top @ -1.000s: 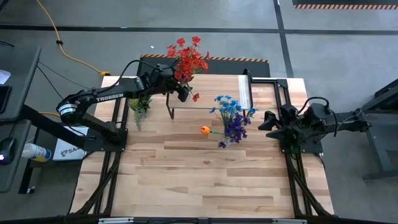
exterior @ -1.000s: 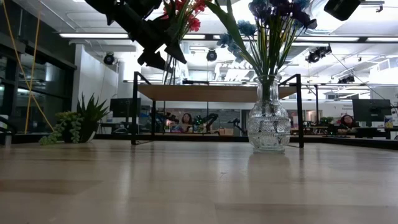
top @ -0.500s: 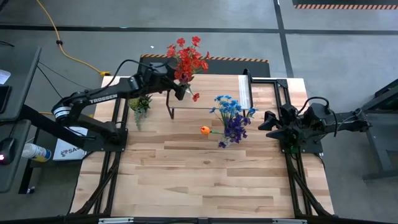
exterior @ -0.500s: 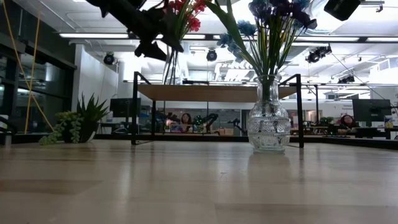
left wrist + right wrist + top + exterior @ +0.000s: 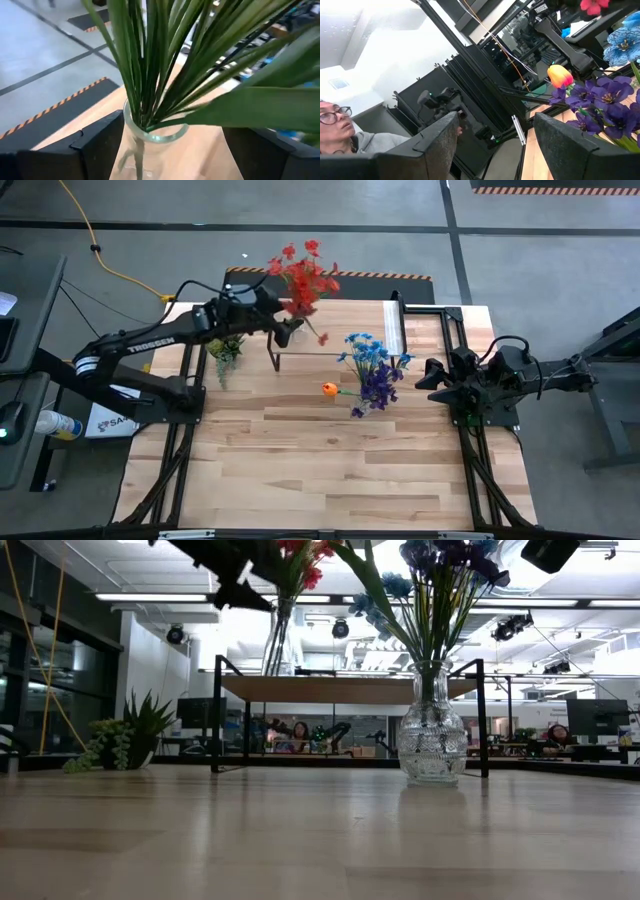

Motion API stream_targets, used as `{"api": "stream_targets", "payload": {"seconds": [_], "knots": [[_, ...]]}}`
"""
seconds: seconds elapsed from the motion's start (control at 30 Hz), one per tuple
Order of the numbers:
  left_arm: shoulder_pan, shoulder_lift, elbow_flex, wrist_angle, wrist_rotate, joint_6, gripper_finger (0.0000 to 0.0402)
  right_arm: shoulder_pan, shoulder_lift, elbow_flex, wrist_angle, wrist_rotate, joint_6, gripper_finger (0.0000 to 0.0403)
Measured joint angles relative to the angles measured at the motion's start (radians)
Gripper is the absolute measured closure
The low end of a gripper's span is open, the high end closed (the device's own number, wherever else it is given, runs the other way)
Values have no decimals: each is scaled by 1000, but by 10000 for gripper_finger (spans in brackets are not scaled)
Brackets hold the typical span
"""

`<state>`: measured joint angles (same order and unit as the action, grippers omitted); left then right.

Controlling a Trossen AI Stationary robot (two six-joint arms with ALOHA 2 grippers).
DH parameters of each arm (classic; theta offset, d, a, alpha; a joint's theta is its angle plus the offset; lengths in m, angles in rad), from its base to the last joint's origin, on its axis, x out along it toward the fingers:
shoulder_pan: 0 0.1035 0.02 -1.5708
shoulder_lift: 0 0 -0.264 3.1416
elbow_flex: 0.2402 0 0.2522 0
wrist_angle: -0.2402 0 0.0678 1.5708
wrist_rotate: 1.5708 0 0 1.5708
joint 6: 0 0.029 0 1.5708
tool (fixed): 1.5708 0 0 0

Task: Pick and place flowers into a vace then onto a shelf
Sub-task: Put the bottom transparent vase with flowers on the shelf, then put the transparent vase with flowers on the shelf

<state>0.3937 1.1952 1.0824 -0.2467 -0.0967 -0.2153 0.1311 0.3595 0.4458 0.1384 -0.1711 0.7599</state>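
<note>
Glass vase [image 5: 432, 740] holds blue, purple flowers [image 5: 372, 370]; left claw [image 5: 283, 335] apart, right claw [image 5: 428, 376] apart.

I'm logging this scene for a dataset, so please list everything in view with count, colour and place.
Red flowers: one bunch, red, in tall clear vase standing on shelf.
Blue and purple flowers: one bunch, in round glass vase on table.
Orange flower: one, beside that bunch.
Spiky plant: one, green, table's left edge.
People: three, two far beyond table, one close by.
Left gripper: open, by tall vase.
Right gripper: open, table's right edge.
</note>
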Motion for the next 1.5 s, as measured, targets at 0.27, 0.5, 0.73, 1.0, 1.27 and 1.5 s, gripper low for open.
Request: {"api": "stream_targets", "payload": {"seconds": [0.27,0.5,0.73,1.0,1.27,1.5], "knots": [[-125,-116,0,-25,-18,-4,37,0,0,0,0,0,0,150],[-275,-239,0,-25,-115,-7,36,0,0,0,-1,0,-5,151],[-418,-325,0,-26,-229,-7,38,0,0,0,-3,0,-27,151],[-570,-356,0,-27,-268,-7,36,0,0,0,-4,0,-27,150],[-693,-358,0,-51,-269,-29,36,0,0,0,-7,0,-27,151],[-785,-353,0,-53,-285,-29,37,0,0,0,-8,0,-27,150]]}}
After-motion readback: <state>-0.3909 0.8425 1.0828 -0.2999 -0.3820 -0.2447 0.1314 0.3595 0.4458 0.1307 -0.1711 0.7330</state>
